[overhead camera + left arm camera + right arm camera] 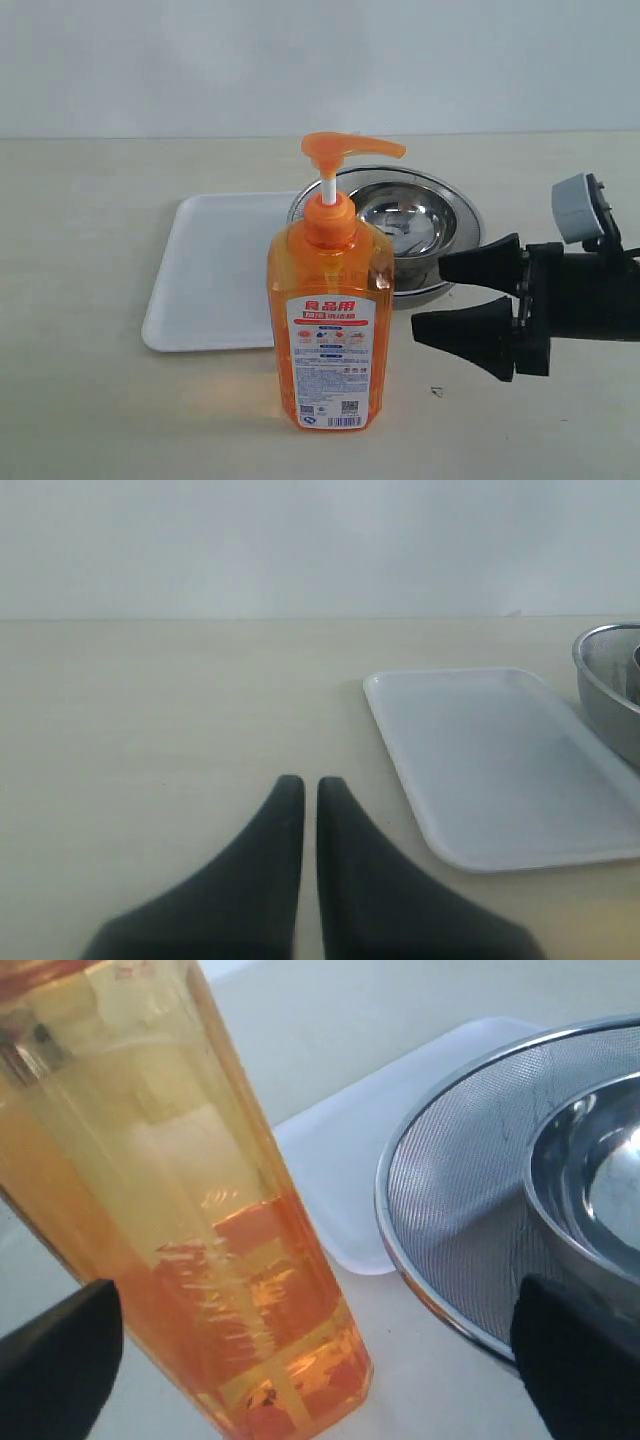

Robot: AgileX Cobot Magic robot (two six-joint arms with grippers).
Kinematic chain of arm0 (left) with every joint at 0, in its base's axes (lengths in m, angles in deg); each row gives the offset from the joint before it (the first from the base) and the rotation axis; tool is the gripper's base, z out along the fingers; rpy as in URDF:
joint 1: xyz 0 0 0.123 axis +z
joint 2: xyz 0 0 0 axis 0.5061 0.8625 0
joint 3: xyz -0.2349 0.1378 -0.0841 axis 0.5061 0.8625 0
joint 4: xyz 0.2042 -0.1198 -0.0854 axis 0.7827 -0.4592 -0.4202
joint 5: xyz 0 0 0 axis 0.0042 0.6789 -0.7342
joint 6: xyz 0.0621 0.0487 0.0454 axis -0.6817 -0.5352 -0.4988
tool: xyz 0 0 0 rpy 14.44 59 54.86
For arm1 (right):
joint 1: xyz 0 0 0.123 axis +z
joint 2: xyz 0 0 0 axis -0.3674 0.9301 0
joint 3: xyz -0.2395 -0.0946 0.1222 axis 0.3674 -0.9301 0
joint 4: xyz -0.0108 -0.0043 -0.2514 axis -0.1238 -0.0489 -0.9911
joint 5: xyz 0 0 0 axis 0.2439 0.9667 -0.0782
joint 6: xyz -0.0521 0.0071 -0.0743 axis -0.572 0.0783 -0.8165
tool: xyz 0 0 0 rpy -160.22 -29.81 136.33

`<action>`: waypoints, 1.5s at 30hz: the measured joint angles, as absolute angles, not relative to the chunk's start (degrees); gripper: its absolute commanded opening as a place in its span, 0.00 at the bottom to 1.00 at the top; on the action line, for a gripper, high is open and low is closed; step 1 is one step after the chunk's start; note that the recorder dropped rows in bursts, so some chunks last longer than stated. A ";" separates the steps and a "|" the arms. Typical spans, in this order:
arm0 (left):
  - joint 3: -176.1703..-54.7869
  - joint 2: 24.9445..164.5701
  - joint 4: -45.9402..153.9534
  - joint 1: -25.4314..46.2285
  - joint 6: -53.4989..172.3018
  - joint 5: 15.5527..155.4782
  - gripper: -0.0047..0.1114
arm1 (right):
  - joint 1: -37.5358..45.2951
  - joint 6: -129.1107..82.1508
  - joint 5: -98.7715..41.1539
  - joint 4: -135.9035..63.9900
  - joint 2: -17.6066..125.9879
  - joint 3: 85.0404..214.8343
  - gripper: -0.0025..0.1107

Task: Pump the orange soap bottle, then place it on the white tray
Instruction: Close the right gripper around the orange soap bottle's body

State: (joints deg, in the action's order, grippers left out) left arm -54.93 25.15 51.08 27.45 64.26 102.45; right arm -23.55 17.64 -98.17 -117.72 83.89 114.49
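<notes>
The orange soap bottle [330,330] stands upright on the table, just in front of the white tray [220,270]. Its pump head is up and its spout points right. My right gripper [428,297] is at label height to the right of the bottle, open, with a gap between its fingertips and the bottle. In the right wrist view the bottle [200,1240] rises between the wide-apart fingers [60,1360] without touching them. My left gripper [310,782] is shut and empty, low over bare table beside the tray [500,760]. It does not show in the exterior view.
A steel mesh strainer [455,215] with a steel bowl [400,225] inside it sits behind the bottle, right of the tray. Its rim [440,1290] lies close to my right gripper's far finger. A white wall stands behind the table.
</notes>
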 measured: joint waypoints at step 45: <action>-54.93 25.15 51.08 27.45 64.26 102.45 0.08 | -13.65 6.58 -97.81 -119.33 83.89 118.11 0.94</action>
State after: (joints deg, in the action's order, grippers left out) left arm -54.93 25.15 51.08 27.45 64.26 102.45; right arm -13.65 6.58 -97.81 -119.33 83.89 118.11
